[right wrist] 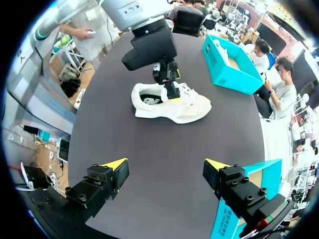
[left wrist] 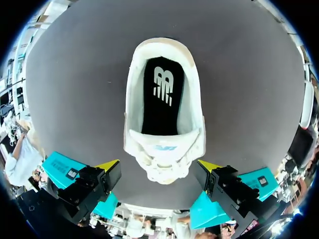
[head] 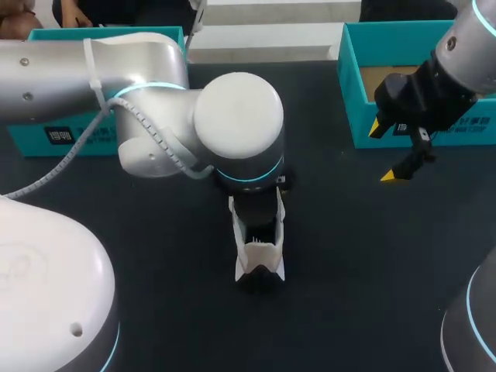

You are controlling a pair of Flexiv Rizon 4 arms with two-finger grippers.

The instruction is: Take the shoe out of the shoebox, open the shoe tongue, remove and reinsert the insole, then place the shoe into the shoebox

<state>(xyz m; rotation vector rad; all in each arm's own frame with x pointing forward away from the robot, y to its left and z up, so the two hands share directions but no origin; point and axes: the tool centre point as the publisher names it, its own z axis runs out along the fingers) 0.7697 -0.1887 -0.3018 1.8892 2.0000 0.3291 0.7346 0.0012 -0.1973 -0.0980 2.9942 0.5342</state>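
The white shoe [left wrist: 164, 164] lies on the dark table [left wrist: 75, 89], its black insole [left wrist: 162, 99] showing inside the opening. My left gripper [left wrist: 158, 172] hangs straight above the shoe's laced front, open, one fingertip [left wrist: 110, 167] out to either side and neither touching it. In the head view the left wrist hides most of the shoe [head: 260, 252]. My right gripper [head: 387, 153] is open and holds nothing, in front of the right teal shoebox [head: 353, 85]. From the right wrist view the shoe [right wrist: 192, 107] lies well ahead of the right gripper [right wrist: 167, 164], under the left gripper [right wrist: 169, 84].
A second teal box [head: 66, 139] stands at the back left behind my left arm. The left shoebox [right wrist: 227, 74] lies beyond the shoe; another teal box edge [right wrist: 234, 219] is beside the right finger. Bare dark table [head: 364, 256] surrounds the shoe.
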